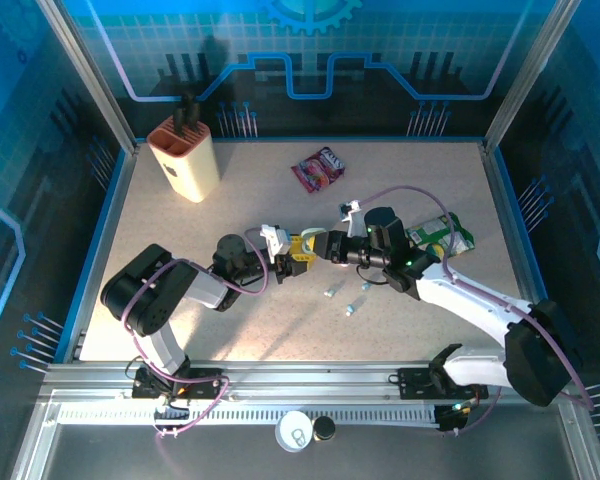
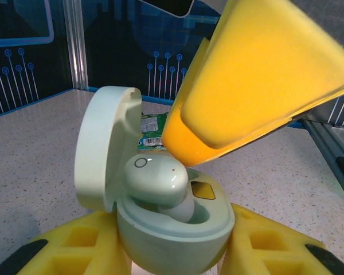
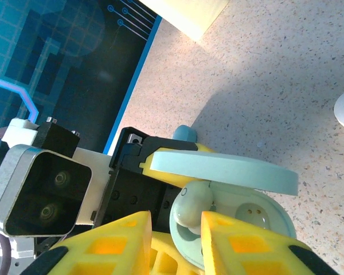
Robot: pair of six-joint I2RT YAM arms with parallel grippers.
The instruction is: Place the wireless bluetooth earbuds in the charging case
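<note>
Closest to us, the left fingers (image 2: pixel 74 246) clamped the open charging case (image 2: pixel 178 240) above the middle of the bench (image 1: pixel 410 180). One earbud (image 2: pixel 155 180) sat in a well, stem down; the neighbouring well (image 3: pixel 255 215) looked bare. The right fingers (image 3: pixel 114 246) straddled that bud, part-spread, and we could not tell whether they pinched it. Loose earbuds (image 1: pixel 332 292) lay toward the near edge, on the right arm's side.

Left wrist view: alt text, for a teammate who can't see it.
An open pale green charging case, gripped between the left gripper's yellow fingers, holds one earbud resting partly in its well. A yellow finger of the right gripper hangs above the earbud, from upper right.
</note>
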